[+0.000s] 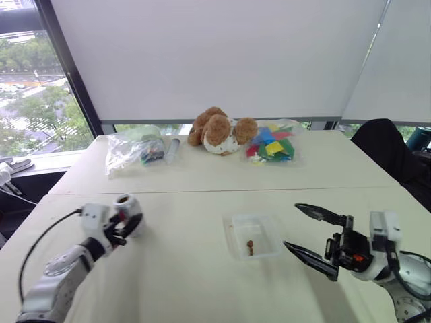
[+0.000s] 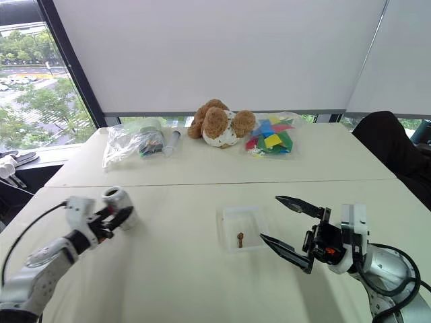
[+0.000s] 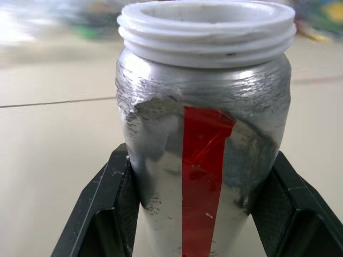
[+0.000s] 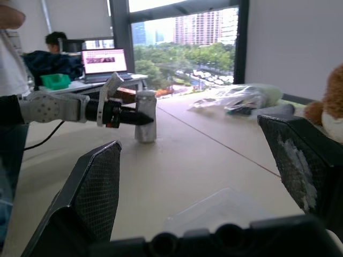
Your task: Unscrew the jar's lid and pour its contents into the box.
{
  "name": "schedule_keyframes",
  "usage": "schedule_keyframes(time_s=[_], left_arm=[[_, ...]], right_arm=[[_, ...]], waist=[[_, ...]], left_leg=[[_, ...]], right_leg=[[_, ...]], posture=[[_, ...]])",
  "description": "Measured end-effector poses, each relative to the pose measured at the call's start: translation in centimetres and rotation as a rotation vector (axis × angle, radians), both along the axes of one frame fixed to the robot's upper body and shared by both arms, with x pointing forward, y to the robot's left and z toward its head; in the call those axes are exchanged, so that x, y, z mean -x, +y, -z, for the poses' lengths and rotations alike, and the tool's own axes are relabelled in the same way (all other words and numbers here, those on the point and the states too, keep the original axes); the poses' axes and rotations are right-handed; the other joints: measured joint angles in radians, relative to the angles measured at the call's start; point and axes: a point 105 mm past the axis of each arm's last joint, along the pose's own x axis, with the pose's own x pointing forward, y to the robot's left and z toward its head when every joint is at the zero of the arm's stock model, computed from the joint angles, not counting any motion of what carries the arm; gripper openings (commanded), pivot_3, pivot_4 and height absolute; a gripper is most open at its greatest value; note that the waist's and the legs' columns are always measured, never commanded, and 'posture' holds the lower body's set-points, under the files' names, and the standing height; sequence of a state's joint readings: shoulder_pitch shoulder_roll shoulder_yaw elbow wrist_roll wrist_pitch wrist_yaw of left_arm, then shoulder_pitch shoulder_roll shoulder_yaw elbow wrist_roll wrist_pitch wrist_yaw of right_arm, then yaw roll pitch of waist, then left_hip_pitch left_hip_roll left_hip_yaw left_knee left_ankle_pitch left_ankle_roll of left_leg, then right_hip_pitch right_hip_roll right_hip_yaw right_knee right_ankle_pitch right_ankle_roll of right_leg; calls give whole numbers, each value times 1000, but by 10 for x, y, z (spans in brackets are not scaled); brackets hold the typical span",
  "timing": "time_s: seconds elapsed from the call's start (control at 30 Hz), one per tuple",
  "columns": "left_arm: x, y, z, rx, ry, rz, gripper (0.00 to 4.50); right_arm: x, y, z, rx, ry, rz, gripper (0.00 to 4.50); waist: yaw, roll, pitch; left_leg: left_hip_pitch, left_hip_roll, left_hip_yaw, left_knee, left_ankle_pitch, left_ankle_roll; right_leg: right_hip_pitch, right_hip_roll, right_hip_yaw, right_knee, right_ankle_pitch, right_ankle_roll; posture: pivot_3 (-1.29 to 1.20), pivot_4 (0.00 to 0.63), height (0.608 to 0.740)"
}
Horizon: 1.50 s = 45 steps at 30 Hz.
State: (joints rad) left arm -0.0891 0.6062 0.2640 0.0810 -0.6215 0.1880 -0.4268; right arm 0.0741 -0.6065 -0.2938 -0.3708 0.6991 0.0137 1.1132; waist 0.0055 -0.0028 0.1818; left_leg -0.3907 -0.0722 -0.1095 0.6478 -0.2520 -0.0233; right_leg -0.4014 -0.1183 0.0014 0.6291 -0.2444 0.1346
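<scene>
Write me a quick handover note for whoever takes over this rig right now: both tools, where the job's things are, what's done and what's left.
Left tool: shut on the jar, upright just above the table at the robot's left; the jar's mouth is open, no lid on it.
Right tool: open, holding nothing, hovering just right of the box.
Box: mid-table, in front of the robot, with the small brown lump lying inside.
Done: lid is off and the contents look to be in the box.
Left: probably just set down the jar and pull both arms back. I can't see where the lid went.
</scene>
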Motion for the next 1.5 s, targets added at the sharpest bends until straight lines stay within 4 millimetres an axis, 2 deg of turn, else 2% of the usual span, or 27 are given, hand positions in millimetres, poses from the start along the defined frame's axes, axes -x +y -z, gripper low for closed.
schedule_keyframes(time_s=[0.1, 0.2, 0.37, 0.5, 0.67, 0.87, 1.03, 1.13, 1.33, 1.5], left_arm=[[5, 13, -1, -25, -39, -77, 2469], [8, 19, 7, -33, -54, -135, 2469], [7, 21, 18, -45, -54, -158, 2469], [6, 21, 20, -48, -67, -152, 2469], [7, 23, 29, -59, -41, -140, 4453], [13, 26, 33, -61, -25, -139, 4453], [30, 32, 40, -97, 34, -99, 4453], [38, 37, 36, -150, 50, -52, 4453], [72, 42, 40, -280, 149, 126, 4453], [100, 51, 31, -392, 184, 226, 4453]], right_arm=[[-1, -1, 4, -1, 21, -8, 4441], [0, -2, 8, -1, 40, -23, 4441], [-1, -4, 15, 1, 72, -36, 4441], [-1, -6, 19, 2, 85, -38, 4441], [1, -7, 22, 6, 92, -43, 4500], [6, -14, 29, 11, 129, -12, 4500], [13, -25, 35, 20, 156, 39, 4500], [13, -33, 33, 32, 146, 70, 4500], [16, -59, 40, 102, 180, 121, 4500], [22, -77, 39, 175, 183, 136, 4500]], waist=[[11, 0, 0], [9, -1, -1], [8, -1, -1], [8, 0, -1], [8, 0, -1], [8, 0, -1], [7, 0, -2], [7, 0, -2], [7, 0, -2], [7, 0, -2]], left_leg=[[0, 0, 0, 0, 0, 0], [0, 0, 0, 0, 0, 0], [0, 0, 0, 0, 0, 0], [0, 0, 0, 0, 0, 0], [0, 0, 0, 0, 0, 0], [0, 0, 0, -1, 0, 0], [0, 0, 0, -1, 0, 0], [0, 0, 1, -1, 0, 0], [-1, 1, 1, -3, -1, 0], [-2, 3, 1, -5, -1, -1]], right_leg=[[1, 0, 0, -1, 0, 0], [0, 0, 0, -1, -1, -2], [0, 0, 0, -1, -1, -2], [0, 0, 0, -1, -1, -2], [0, 0, 0, -1, 0, -1], [0, -1, 0, -1, -1, -2], [-1, -1, 0, -1, -2, -3], [0, -1, 0, -2, -2, -4], [0, -1, 0, -7, -4, -7], [0, -2, 0, -11, -3, -9]], posture=[[0, 150, 740], [0, 150, 740], [0, 150, 740], [0, 150, 740], [0, 150, 740], [0, 150, 740], [0, 150, 740], [0, 150, 740], [0, 150, 740], [0, 150, 740]])
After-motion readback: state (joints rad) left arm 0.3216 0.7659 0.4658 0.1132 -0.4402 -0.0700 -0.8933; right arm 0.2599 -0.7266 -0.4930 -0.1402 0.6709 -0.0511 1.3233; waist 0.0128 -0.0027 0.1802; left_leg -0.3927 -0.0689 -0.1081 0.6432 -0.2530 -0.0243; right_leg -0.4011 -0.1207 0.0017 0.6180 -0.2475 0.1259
